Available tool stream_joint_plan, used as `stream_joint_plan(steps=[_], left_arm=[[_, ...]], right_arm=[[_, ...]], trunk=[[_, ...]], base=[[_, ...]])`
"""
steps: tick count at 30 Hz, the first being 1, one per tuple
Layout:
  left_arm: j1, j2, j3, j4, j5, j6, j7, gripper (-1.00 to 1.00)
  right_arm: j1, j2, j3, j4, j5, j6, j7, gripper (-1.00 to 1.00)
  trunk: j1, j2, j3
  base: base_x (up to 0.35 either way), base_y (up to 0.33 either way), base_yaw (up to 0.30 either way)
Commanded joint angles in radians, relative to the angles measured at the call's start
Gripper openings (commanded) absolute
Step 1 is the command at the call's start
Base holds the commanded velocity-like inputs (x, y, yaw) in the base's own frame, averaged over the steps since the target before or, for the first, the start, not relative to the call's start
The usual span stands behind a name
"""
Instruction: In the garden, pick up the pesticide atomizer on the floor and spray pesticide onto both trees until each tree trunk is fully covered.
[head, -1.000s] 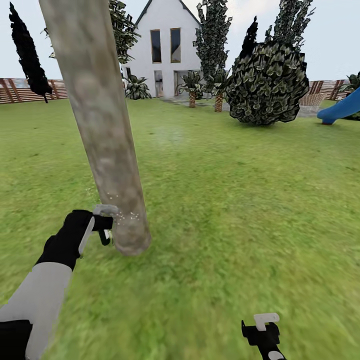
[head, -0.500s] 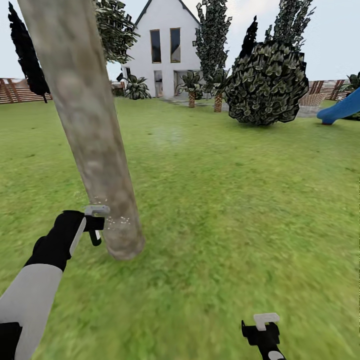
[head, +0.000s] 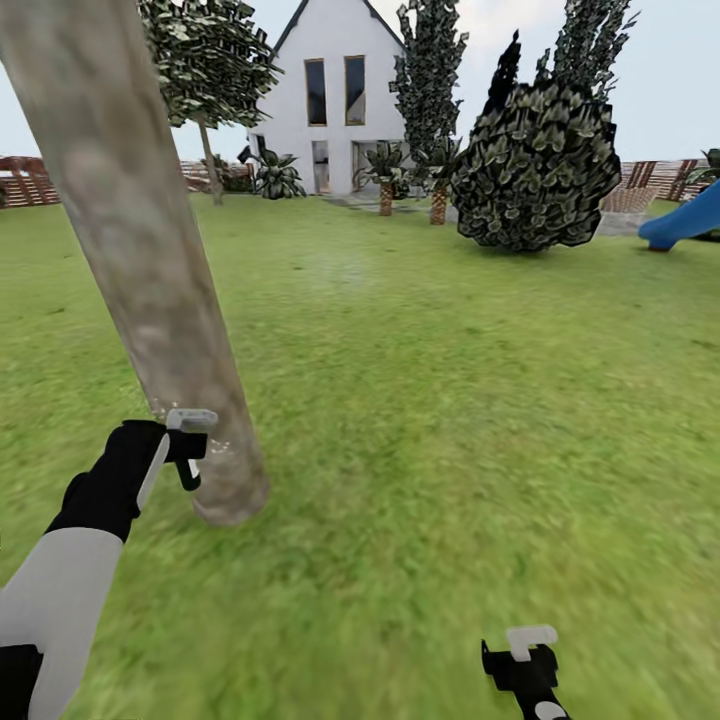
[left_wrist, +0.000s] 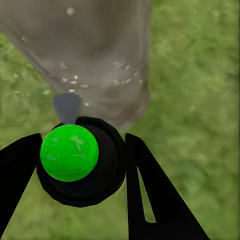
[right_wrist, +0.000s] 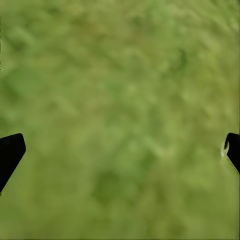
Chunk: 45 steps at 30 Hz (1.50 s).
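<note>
Open lawn (head: 450, 400), white house (head: 330, 90) beyond. Left gripper (left_wrist: 80, 165) clenched on pesticide atomizer (left_wrist: 80, 160) at tree trunk (head: 150, 270); right gripper (right_wrist: 120, 150) spread wide.

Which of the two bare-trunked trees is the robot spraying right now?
The near one, whose thick trunk leans across the view's left. The atomizer points at its base, flecked with droplets. The other tree stands far back by the fence.

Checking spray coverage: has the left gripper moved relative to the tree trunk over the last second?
Cannot tell for sure. The left gripper sits slightly further from the trunk base, but the house also shifts, so the camera moved.
</note>
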Motion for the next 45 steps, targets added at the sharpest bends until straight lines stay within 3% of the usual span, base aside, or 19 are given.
stream_joint_plan(steps=[1,11,16,20,35,41,45], left_arm=[[-0.001,0.000,0.002,-0.002,-0.008,0.004,-0.009,-1.00],[-0.007,-0.006,0.000,-0.006,-0.002,0.002,-0.005,-1.00],[-0.019,-0.014,-0.001,-0.006,0.000,0.037,-0.003,-1.00],[-0.009,-0.014,-0.002,-0.054,-0.003,0.044,0.001,-1.00],[-0.005,-0.011,0.005,-0.057,-0.003,0.044,0.001,-1.00],[-0.005,-0.005,0.008,-0.057,-0.003,0.044,0.002,-1.00],[-0.003,-0.009,0.072,-0.057,-0.005,0.041,0.002,-1.00]], right_arm=[[0.000,0.000,0.009,-0.001,-0.008,-0.002,-0.003,1.00],[0.000,0.001,0.009,-0.001,-0.008,-0.002,-0.003,1.00],[0.000,-0.003,0.007,0.001,-0.008,-0.002,-0.004,1.00],[0.000,-0.004,0.007,0.001,-0.008,-0.002,-0.003,1.00],[0.000,-0.002,0.008,-0.001,-0.008,-0.002,-0.003,1.00],[0.000,-0.001,0.009,-0.001,-0.008,-0.002,-0.003,1.00],[0.000,-0.001,0.009,-0.001,-0.008,-0.002,-0.003,1.00]], trunk=[[0.000,0.000,-0.001],[0.000,0.000,-0.001],[0.000,0.000,-0.001],[0.000,0.000,-0.001],[0.000,0.000,-0.001],[0.000,0.000,-0.001],[0.000,0.000,-0.001]], base=[[0.153,-0.236,0.257],[-0.116,-0.192,0.266],[-0.012,-0.005,0.032],[0.106,-0.079,0.001],[0.072,-0.252,0.000],[0.097,-0.246,0.200],[0.196,-0.102,0.277]])
